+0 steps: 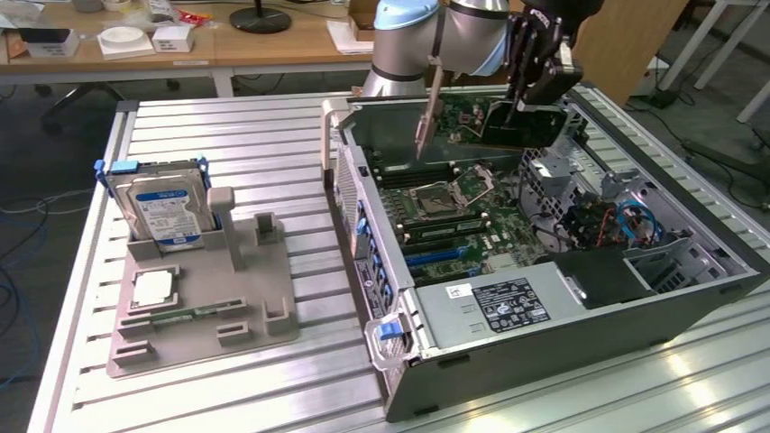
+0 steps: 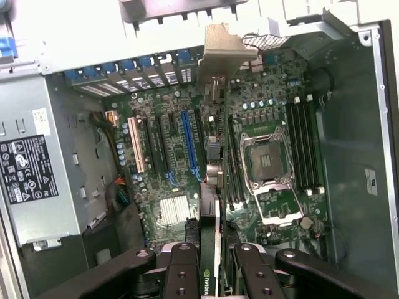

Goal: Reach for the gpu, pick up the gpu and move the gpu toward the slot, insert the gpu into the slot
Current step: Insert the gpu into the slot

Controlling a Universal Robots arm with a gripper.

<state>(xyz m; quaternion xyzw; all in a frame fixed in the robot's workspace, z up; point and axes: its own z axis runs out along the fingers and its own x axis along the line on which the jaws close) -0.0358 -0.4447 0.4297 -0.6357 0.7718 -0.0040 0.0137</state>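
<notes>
Gripper (image 2: 215,265) clamped on gpu (image 1: 520,128), thin dark card with silver end bracket (image 2: 225,51), held clear of blue slot (image 2: 188,146)

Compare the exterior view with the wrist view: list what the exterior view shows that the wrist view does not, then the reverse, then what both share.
Exterior view: the hard drive standing in the grey holder on the table, outside the computer case, and the gpu seen on its flat face, hanging above the motherboard.
Wrist view: the gpu edge-on, with fingers clamped against both sides.
Shared: the gripper holding the gpu, its metal bracket, the blue slot, the processor socket and the power supply label.
</notes>
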